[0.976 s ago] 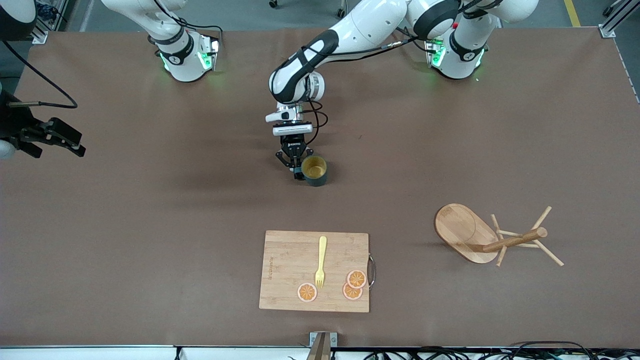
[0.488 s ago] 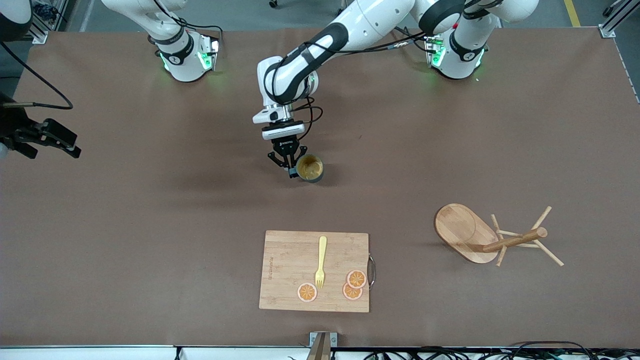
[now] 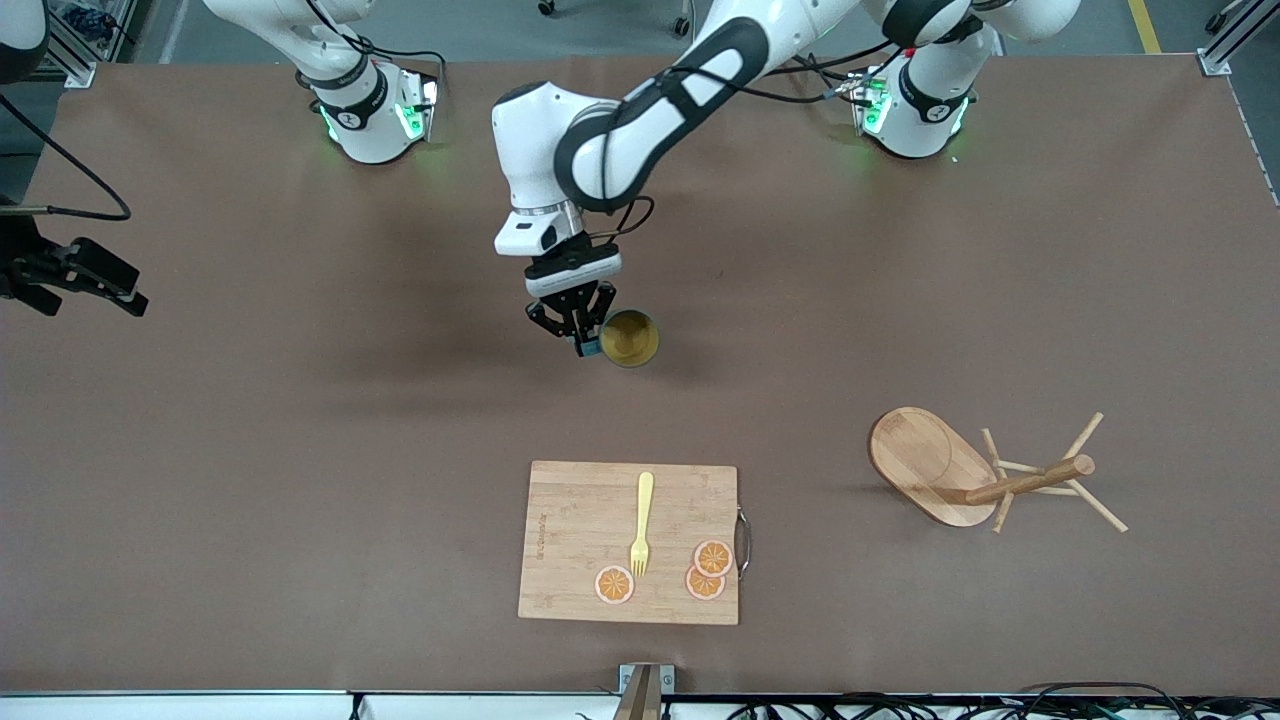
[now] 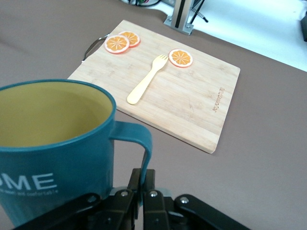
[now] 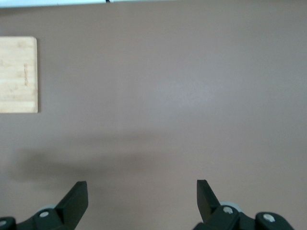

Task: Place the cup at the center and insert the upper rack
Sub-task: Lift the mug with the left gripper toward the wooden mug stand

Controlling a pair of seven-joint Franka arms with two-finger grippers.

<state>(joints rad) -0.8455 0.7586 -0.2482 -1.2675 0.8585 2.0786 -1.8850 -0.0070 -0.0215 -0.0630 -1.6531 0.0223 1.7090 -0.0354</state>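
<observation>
Brown table (image 3: 300, 450) with two arms; left claw (image 3: 583, 338) pinched on the handle of the teal cup (image 3: 630, 340), carried over the table's middle.
White letters "ME" show on the cup. One bamboo board (image 3: 600, 520) holds one yellow fork (image 3: 641, 522) and three orange slices (image 3: 713, 557); one upper rack (image 3: 985, 472) stands upright at the right of the table. Right claw (image 5: 141, 196) waits, fingers spread wide.
</observation>
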